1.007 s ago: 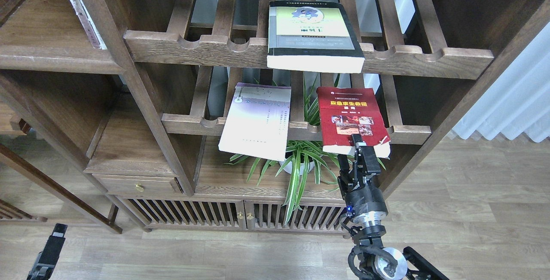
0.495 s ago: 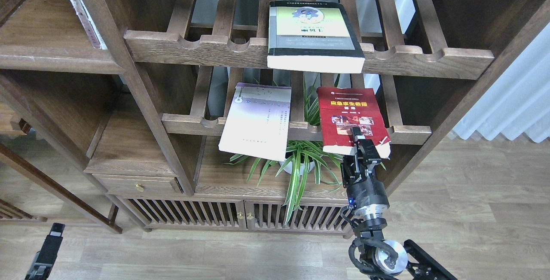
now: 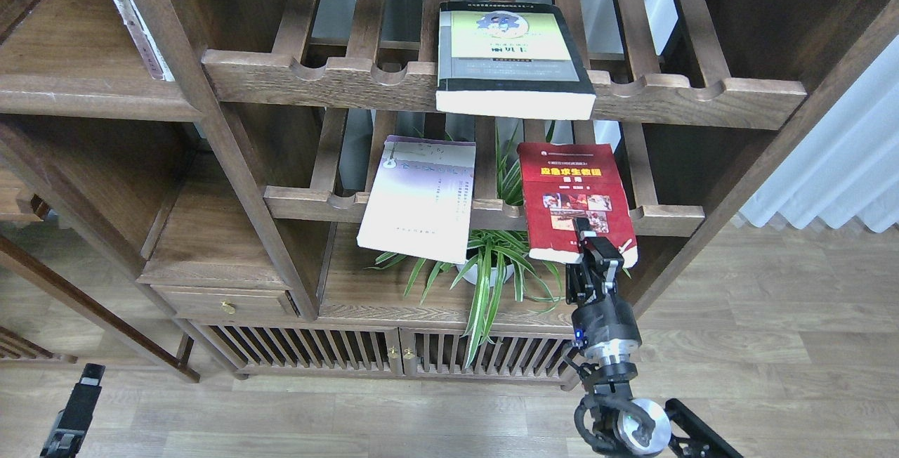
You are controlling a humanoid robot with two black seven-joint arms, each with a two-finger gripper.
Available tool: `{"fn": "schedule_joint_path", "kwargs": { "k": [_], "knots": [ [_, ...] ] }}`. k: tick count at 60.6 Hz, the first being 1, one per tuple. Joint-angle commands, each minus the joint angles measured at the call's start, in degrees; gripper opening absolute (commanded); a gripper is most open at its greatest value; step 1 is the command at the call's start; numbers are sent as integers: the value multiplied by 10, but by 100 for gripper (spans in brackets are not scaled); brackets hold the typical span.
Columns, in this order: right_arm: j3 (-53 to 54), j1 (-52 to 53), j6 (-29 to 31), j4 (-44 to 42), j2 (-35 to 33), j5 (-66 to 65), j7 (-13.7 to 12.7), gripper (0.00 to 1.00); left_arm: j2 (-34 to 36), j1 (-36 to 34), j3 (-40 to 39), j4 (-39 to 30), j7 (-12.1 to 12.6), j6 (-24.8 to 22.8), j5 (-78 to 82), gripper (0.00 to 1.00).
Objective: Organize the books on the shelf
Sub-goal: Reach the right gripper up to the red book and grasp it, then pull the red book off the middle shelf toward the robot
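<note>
Right now, from the head view, your right gripper (image 3: pixel 588 239) is clamped on the near edge of the red book (image 3: pixel 572 194), which lies on the lower slatted rack (image 3: pixel 667 219) with that edge hanging past the front rail; the lavender book (image 3: pixel 420 198) lies at 9 o'clock from it on the same rack, above the potted plant (image 3: pixel 491 268). At 12 o'clock, the yellow-green book (image 3: pixel 511 54) lies on the upper rack (image 3: pixel 702 96), and the shelf (image 3: pixel 77 93) sits far off at 10 o'clock. Only a part of your left gripper (image 3: pixel 74 412) shows at the bottom left corner.
</note>
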Motion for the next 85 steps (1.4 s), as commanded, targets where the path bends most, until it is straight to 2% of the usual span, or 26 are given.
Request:
{"fn": "schedule_joint_path", "kwargs": {
  "k": [1, 24, 35, 61, 85],
  "knots": [
    [-58, -16, 0, 6, 0, 0, 0, 3, 2, -1, 24, 0, 2, 0, -5, 100],
    [-165, -40, 0, 0, -10, -5, -2, 3, 1, -12, 71, 0, 5, 0, -5, 100],
    [-181, -39, 0, -6, -25, -6, -2, 3, 0, -27, 111, -1, 18, 0, -5, 100],
    [-186, -31, 0, -73, -26, -6, -3, 3, -11, -38, 129, -1, 18, 0, -5, 100],
    [-251, 0, 0, -81, -18, -18, -16, 3, -24, -50, 169, -11, 18, 0, -6, 100]
  ]
}}
